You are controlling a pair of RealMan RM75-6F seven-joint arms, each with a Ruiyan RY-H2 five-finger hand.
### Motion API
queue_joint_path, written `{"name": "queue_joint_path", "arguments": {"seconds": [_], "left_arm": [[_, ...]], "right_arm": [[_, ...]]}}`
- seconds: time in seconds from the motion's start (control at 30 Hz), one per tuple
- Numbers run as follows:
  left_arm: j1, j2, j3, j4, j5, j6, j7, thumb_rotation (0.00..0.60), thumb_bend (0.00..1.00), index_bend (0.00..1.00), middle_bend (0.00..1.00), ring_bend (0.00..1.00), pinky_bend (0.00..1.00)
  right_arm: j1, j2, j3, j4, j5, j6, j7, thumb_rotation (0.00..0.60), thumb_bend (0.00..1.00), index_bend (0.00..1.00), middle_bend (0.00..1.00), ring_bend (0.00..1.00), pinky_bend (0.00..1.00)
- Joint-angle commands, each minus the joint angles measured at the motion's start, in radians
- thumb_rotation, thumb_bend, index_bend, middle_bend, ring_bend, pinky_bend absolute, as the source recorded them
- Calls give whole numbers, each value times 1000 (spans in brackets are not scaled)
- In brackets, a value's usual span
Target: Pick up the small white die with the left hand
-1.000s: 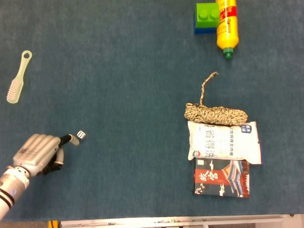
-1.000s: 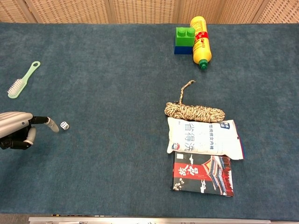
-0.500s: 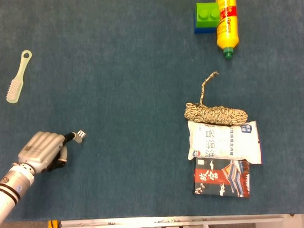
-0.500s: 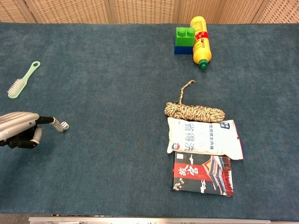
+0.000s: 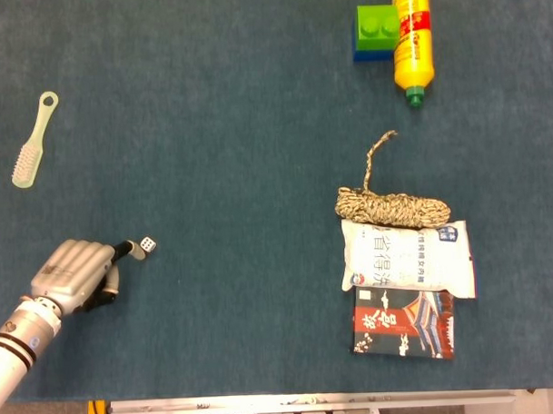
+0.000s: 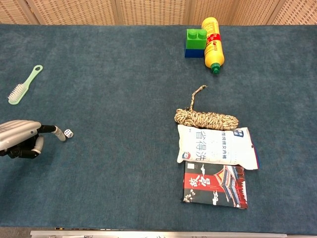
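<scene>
The small white die (image 5: 147,242) (image 6: 69,133) lies on the blue carpeted table at the lower left. My left hand (image 5: 74,275) (image 6: 20,136) sits just left of it, low over the table. One finger (image 5: 130,251) (image 6: 58,134) stretches toward the die and its tip ends a short gap away, not touching. The thumb is tucked beneath the hand and the other fingers are bent. The hand holds nothing. My right hand shows in neither view.
A pale green brush (image 5: 33,143) (image 6: 23,85) lies behind the left hand. On the right are a rope bundle (image 5: 391,204), a white packet (image 5: 407,259) and a dark booklet (image 5: 403,322). A yellow bottle (image 5: 412,40) and a green-blue block (image 5: 376,31) are at the back.
The left hand's outstretched finger reached up to the die half a second ago and has since drawn back a little. The die has not moved.
</scene>
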Motion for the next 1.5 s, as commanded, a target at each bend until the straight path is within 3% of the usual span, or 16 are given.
{"name": "queue_joint_path", "arguments": {"seconds": [0.03,1.5], "left_arm": [[-1,-4,-1,5,0,2,-1,600,907,266,1000,1000,1000],[-49,-6,-29,-37,-42,-4,67,600,907,273,1000,1000,1000]], "right_arm": [[1,-1,0,0,1,-1,-1,600,136,441,213,186,275],[4,0,-4,-1,-1,-9,2,600,136,441,213,185,276]]}}
